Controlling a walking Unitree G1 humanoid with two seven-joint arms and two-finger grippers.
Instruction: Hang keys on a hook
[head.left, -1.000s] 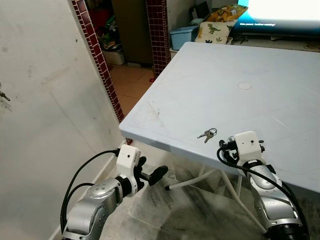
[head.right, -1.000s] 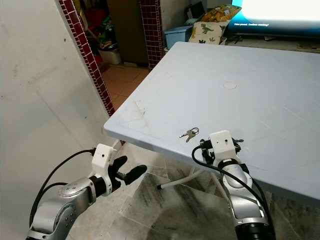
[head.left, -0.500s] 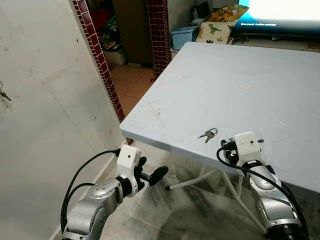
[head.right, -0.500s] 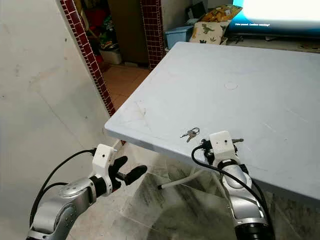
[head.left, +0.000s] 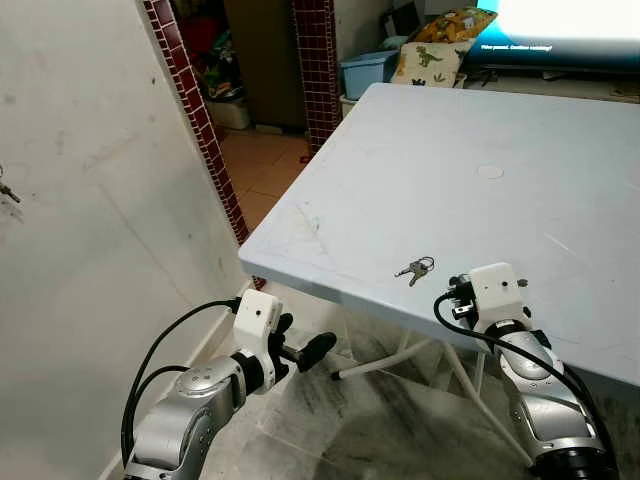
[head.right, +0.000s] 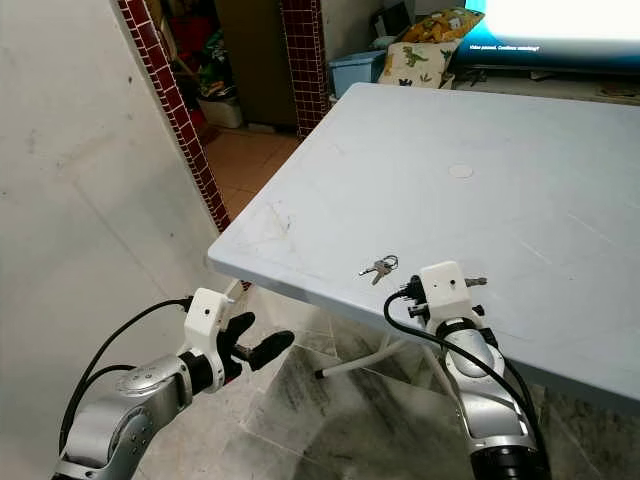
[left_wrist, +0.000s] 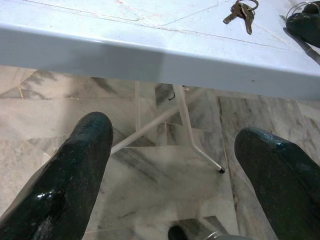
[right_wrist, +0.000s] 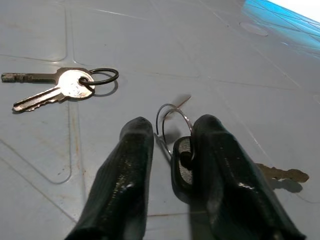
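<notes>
keys (right_wrist: 60, 85) flat, blades away from right pincer (right_wrist: 172, 150)

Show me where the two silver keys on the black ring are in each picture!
Left eye view: keys near the table's front edge, beside the right gripper.
Right eye view: keys, same spot.
Left wrist view: keys on the tabletop.
Right wrist view: keys ahead of the fingers.
Shared landmark: the white table.

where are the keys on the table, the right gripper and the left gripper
keys (head.left: 414, 268), left eye view, on the key ring
right gripper (right_wrist: 165, 150), right wrist view, between its fingertips
left gripper (left_wrist: 172, 145), left wrist view, between its fingertips
</notes>
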